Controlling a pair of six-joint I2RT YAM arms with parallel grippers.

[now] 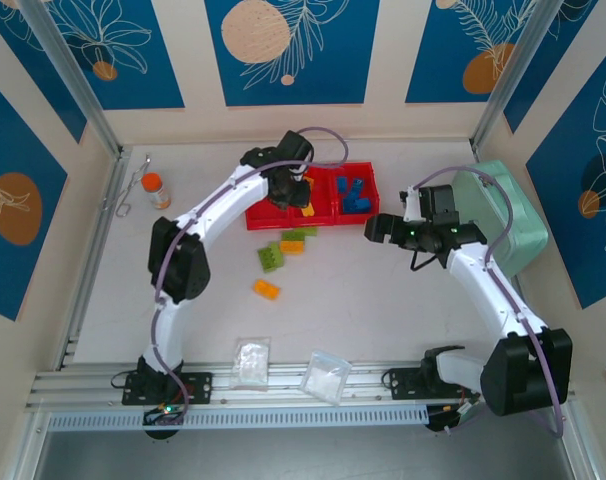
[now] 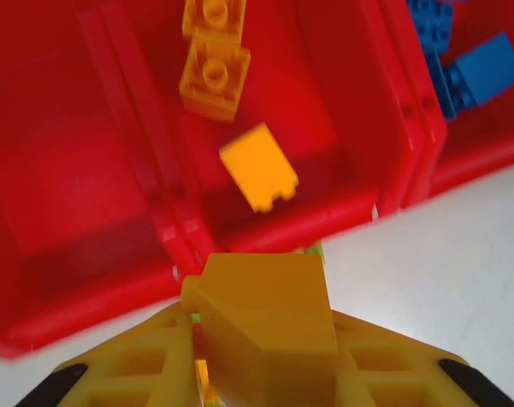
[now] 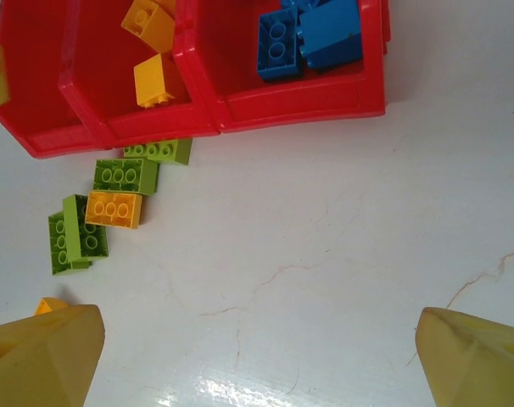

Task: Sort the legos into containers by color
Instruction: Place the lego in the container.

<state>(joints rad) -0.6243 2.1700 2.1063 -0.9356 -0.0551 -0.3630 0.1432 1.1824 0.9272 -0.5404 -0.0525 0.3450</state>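
The left gripper (image 2: 261, 292) pinches an orange lego; the right gripper (image 3: 259, 326) gapes, fingertips cut off at the bottom corners. Green and orange legos (image 3: 113, 208) lie loose below the tray (image 3: 299, 106); orange and blue ones sit inside.

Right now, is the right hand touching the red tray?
Apart. The right wrist view shows a wide strip of bare white table between the right hand and the tray; the top view shows the hand's fingertips close to the tray's corner.

Three compartments (image 2: 70, 153), two bags (image 1: 251, 362), two arms (image 1: 208, 205).
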